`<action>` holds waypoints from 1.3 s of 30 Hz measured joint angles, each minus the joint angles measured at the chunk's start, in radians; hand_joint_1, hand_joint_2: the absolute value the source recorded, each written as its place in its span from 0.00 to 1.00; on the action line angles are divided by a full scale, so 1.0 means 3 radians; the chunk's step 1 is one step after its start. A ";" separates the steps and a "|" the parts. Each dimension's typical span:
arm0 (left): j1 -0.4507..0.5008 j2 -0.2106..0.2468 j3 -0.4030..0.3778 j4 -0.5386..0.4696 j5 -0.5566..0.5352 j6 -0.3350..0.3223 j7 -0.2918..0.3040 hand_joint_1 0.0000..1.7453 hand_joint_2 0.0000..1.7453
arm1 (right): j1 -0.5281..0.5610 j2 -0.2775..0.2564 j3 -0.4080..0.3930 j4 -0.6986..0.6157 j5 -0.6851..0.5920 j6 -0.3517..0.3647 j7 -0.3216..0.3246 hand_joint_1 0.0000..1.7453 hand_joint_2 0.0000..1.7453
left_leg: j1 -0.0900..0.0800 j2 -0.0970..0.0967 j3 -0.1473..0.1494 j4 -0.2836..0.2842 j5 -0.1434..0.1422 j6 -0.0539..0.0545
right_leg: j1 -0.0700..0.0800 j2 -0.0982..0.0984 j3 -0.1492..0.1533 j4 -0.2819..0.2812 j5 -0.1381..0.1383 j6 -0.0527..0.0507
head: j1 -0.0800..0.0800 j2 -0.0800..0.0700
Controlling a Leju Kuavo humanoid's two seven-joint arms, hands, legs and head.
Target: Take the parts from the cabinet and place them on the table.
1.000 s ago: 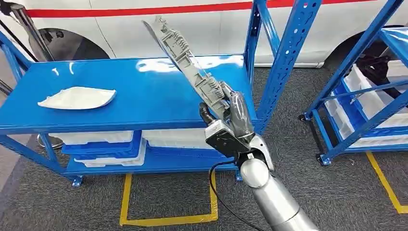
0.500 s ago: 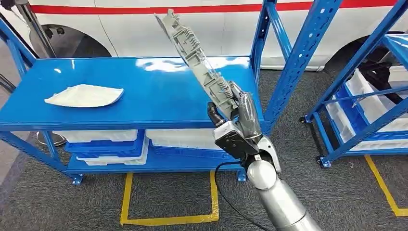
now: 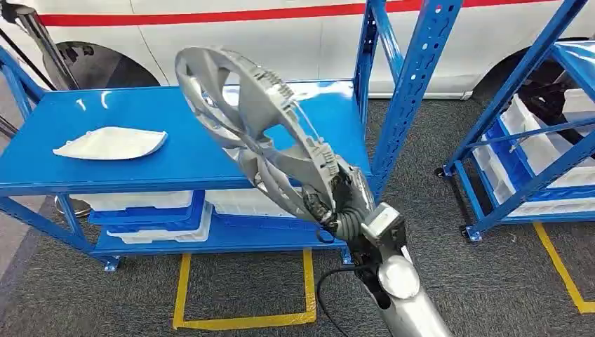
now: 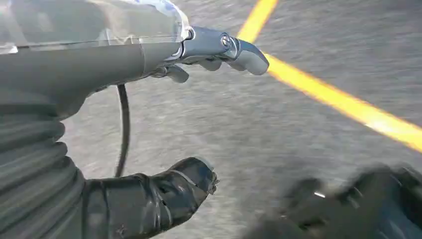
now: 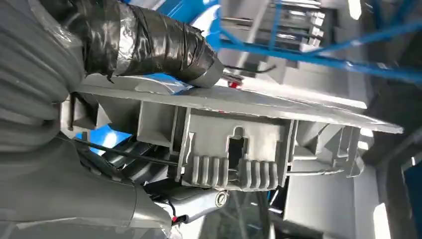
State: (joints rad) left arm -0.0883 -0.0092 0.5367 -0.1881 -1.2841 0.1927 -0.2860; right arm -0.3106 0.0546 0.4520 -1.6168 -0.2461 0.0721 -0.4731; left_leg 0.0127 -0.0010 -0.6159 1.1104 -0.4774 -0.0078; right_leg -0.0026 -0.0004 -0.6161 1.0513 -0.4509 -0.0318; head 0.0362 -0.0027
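Observation:
My right hand grips the rim of a grey plastic wheel cover and holds it tilted in the air over the front right part of the blue table. The right wrist view shows the thumb pressed on the wheel cover's ribbed rim. A white curved part lies on the table's left side. My left hand hangs over grey carpet, fingers apart and holding nothing.
White and blue bins sit on the table's lower shelf. A blue rack upright stands right of the table, and another blue rack with bins stands at far right. A white vehicle is behind. Yellow floor tape marks the carpet.
The wheel cover has turned from edge-on to showing its broad spoked face, and it now sits lower and further left over the table. My right wrist has rotated.

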 joint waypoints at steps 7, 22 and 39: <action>0.0025 -0.0038 0.0055 0.0000 0.0011 0.0020 0.0191 0.00 1.00 | 0.0256 -0.0004 -0.0090 -0.0289 0.0003 -0.0043 -0.0033 1.00 1.00 | -0.0012 0.0035 0.0120 -0.0351 0.0144 0.0113 | 0.0003 0.0013 -0.0050 0.0052 -0.0057 0.0108 | 0.0001 0.0000; 0.0013 -0.0106 0.0220 0.0000 0.0112 0.0053 0.0391 0.00 1.00 | 0.0277 -0.0008 -0.0107 -0.0384 -0.0099 -0.0047 0.0042 1.00 1.00 | 0.0007 0.0256 -0.0189 -0.0227 0.0310 -0.0031 | -0.0020 -0.0095 0.0264 -0.0053 -0.0197 0.0045 | 0.0004 0.0000; -0.0007 -0.0149 0.0352 -0.0001 0.0189 0.0104 0.0389 0.00 1.00 | 0.0326 -0.0005 -0.0145 -0.0447 -0.0076 -0.0127 -0.0010 1.00 1.00 | -0.0008 -0.0075 0.0341 -0.0448 0.0020 0.0138 | 0.0001 0.0117 -0.0361 0.0205 -0.0077 0.0154 | 0.0010 0.0000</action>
State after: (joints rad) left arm -0.0905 -0.0538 0.6424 -0.1884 -1.2272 0.2239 -0.1694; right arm -0.2127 0.0530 0.4085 -1.7510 -0.2689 0.0339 -0.4761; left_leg 0.0103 -0.0234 -0.5136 0.9761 -0.4713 0.0335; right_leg -0.0023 0.0346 -0.7244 1.1129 -0.4739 0.0144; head 0.0393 -0.0027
